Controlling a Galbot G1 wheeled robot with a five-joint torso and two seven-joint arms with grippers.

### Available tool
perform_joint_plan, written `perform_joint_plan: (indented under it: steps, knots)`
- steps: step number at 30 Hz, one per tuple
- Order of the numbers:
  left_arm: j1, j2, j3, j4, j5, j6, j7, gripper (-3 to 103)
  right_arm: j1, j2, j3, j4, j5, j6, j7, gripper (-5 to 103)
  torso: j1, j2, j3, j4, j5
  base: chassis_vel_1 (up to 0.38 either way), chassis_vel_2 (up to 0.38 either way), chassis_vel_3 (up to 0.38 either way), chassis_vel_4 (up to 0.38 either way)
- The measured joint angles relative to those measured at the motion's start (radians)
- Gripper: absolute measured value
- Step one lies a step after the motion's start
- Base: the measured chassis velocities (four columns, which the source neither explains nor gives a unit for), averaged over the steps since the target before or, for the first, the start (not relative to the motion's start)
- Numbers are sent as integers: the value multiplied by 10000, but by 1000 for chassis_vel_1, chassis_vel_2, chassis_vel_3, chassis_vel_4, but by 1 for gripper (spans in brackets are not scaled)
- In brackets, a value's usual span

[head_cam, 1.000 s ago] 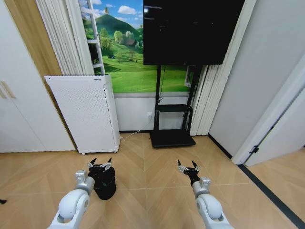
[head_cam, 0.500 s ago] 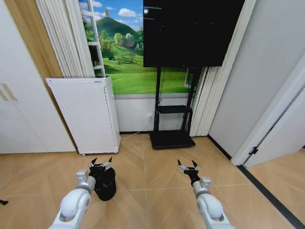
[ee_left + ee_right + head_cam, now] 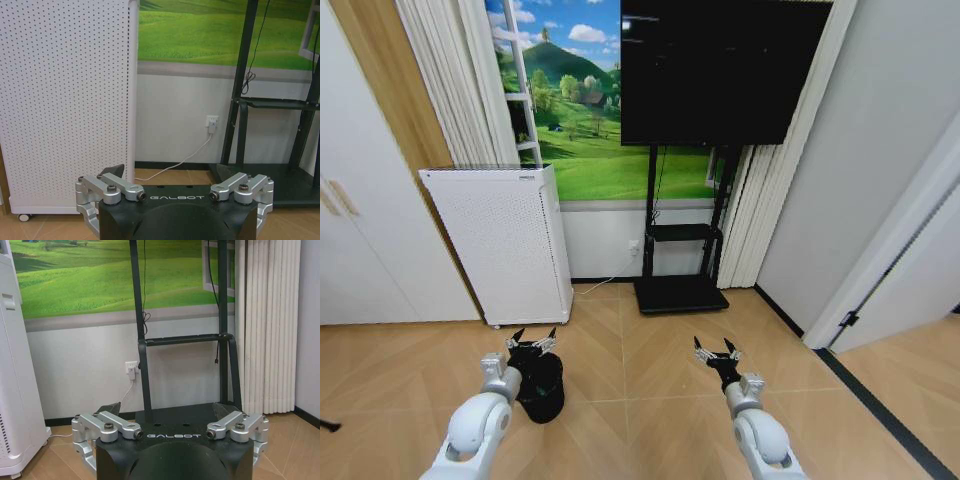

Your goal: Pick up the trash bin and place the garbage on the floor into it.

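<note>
While both claws sit spread, left claw [image 3: 531, 341] hovers over the trash bin [image 3: 542, 388] on the floor near the white appliance [image 3: 505, 240]; right claw [image 3: 717, 350] idle. Bin looks light, rigid: grip rim.

A home living room: television on stand [image 3: 705, 70], white air purifier [image 3: 505, 240], herringbone wood floor [image 3: 640, 400]

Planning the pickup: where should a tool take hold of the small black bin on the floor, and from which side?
Judging by its pose, grip the trash bin at its open top rim, coming from above. It stands upright with tapered round sides that would slip in a side pinch. The left tool is already above it, fingers spread.
</note>
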Motion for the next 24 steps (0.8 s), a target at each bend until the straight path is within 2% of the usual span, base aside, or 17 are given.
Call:
perform_joint_plan:
  steps: [12, 20, 24]
  knots:
    - [48, -42, 10, 0, 102, -29, 4, 100, -41, -37, 1, -19, 2, 59, 1, 100, 235, 572, 339, 0, 0, 0, 0, 0, 0]
    - [63, -52, 4, -11, 105, -42, 20, 100, -45, -56, 0, -24, 7, 67, -1, 100, 301, 728, 428, 0, 0, 0, 0, 0, 0]
    - [78, -90, 4, -14, 164, -51, 19, 100, -43, -97, -2, -39, 35, 76, -6, 100, 391, 936, 546, 0, 0, 0, 0, 0, 0]
